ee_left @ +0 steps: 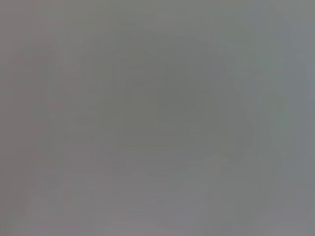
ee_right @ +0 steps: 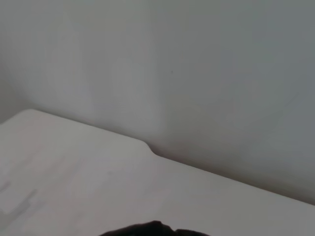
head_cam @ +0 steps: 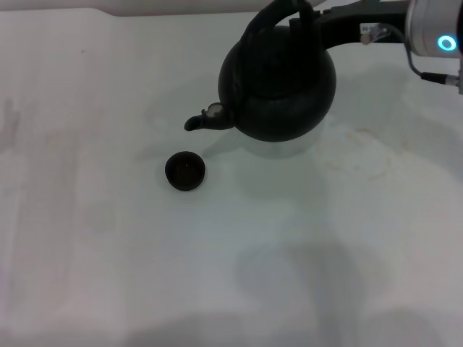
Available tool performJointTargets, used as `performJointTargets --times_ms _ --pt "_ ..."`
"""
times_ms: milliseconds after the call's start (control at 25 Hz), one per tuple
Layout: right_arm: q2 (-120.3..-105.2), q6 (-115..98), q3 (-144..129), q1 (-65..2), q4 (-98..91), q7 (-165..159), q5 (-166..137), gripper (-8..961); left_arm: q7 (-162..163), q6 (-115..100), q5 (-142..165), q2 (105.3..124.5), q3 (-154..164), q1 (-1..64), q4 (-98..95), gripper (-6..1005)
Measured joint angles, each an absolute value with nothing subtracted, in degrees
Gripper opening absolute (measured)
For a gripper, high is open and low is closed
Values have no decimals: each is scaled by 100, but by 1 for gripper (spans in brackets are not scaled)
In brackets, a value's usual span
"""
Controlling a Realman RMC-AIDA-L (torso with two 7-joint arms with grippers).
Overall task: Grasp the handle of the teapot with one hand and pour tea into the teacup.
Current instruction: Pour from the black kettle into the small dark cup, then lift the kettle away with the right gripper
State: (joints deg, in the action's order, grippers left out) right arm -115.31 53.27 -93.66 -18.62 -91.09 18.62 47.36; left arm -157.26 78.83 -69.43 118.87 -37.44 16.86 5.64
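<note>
Already lifted and tipped left, the teapot (head_cam: 278, 90) hangs by its handle (head_cam: 269, 18) from the right gripper (head_cam: 304, 16), apparently clamped there, spout just far-right of the teacup (head_cam: 185, 170); left arm unseen.

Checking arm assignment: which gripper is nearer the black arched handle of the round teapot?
Right. The right gripper reaches in from the robot's right to the black arched handle atop the round black teapot. The left gripper appears in no view.
</note>
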Motion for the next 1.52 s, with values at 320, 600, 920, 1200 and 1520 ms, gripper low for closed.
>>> performJointTargets --times_ms 320,600,920,1200,1520 --pt "-11540 5126 -9806 -1998 -9115 1335 3981 221 -15737 7883 -6928 11893 -3744 1672 592 862" --pt "-11540 4885 -10259 -2005 -9164 1083 3527 218 -15735 7883 -6930 11891 -3744 1670 599 862" --pt "-11549 4588 -10686 -2021 -9170 1024 3343 217 -15724 7884 -6916 11891 -3733 1670 607 861" --pt "-11549 4273 -10870 -2022 -9108 993 3194 216 -15723 7883 -6909 11891 -3709 1670 607 862" --pt "-11551 4077 -10914 -2021 -9012 914 2965 216 -15723 7892 -6908 11891 -3708 1670 606 862"
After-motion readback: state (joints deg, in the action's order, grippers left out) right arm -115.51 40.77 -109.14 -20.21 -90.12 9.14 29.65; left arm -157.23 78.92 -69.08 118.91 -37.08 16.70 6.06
